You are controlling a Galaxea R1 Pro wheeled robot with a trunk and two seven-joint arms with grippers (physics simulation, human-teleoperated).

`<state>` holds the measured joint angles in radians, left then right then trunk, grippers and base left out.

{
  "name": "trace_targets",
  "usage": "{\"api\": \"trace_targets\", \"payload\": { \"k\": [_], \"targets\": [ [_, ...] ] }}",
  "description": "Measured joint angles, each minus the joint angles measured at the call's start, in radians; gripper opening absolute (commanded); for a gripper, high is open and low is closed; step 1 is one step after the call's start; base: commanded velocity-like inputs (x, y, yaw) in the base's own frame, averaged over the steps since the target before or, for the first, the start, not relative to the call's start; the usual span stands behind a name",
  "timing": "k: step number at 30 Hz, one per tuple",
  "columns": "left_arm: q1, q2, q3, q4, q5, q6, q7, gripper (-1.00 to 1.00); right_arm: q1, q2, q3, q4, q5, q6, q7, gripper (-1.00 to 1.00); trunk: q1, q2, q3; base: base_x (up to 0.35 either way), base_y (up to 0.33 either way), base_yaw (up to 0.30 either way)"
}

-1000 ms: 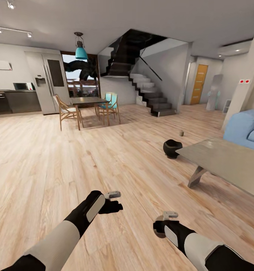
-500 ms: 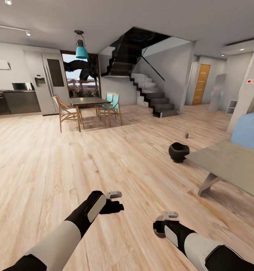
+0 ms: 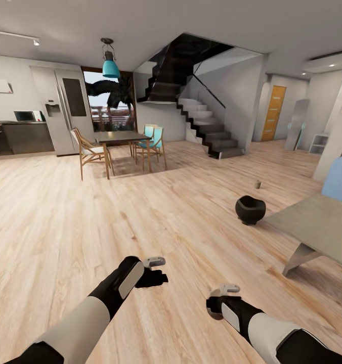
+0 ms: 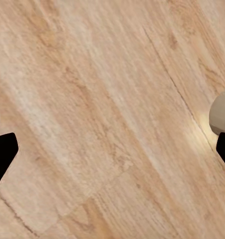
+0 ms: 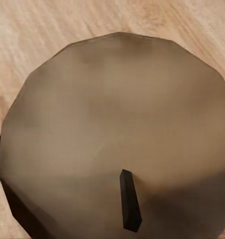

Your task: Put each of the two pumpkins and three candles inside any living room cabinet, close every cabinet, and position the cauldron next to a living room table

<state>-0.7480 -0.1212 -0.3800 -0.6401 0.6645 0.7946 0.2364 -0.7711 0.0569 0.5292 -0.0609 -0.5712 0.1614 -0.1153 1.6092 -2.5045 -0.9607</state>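
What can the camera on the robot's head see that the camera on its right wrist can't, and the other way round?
Head view alone: the black cauldron on the floor beside the grey coffee table, a second small candle standing farther off, the dining table, the stairs, and both arms.

Right wrist view alone: a close look at the top of a beige candle with its dark wick, held in the right gripper.

Both share the light wooden floor.
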Motion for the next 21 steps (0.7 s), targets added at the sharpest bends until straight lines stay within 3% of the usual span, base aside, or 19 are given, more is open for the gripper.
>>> {"api": "trace_targets", "payload": {
  "k": [21],
  "targets": [
    [0.000,-0.004,0.000,0.002,0.000,0.000,0.000,1.00,0.000,0.000,0.000,-0.001,0.000,0.000,0.000,-1.00,0.000,0.000,0.000,0.296,0.151,0.000]
  ]
}}
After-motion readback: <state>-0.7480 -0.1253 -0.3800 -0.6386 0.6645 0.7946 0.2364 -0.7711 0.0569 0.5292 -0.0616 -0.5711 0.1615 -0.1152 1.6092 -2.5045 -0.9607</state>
